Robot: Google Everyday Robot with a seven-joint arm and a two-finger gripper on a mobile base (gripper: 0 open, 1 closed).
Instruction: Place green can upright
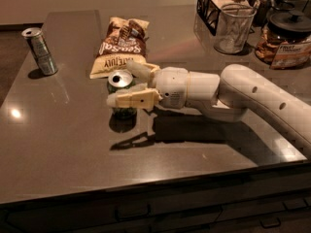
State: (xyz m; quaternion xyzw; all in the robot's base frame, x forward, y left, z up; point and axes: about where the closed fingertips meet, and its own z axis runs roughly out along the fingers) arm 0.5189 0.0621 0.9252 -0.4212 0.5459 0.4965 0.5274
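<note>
The claw (120, 84) lies level and low over the counter (73, 144), pointing left. Its two pale fingers (131, 99) are spread wide on either side of the green can (124, 113), one crossing in front and the other reaching behind. Right of the claw sits the rounded white wrist (180, 87), then the thick white arm (262, 101), slanting off to the right edge.
</note>
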